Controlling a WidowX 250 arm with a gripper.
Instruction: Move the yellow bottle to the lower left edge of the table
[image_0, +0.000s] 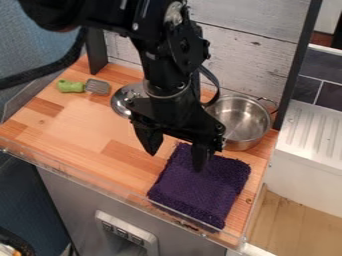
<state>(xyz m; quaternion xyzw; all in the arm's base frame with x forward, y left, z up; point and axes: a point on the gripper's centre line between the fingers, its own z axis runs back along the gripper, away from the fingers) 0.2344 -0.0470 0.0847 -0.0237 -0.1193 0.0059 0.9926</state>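
Fingers (151, 139) apart — over table (73, 131) and purple cloth (200, 192).

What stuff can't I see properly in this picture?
In the camera view:
- Silver round thing: partly behind the black arm.
- Pot: left side partly behind the arm.
- Purple cloth: top bit behind the claw.
- Arm: cut off by the top edge.
- Button markings: too small.
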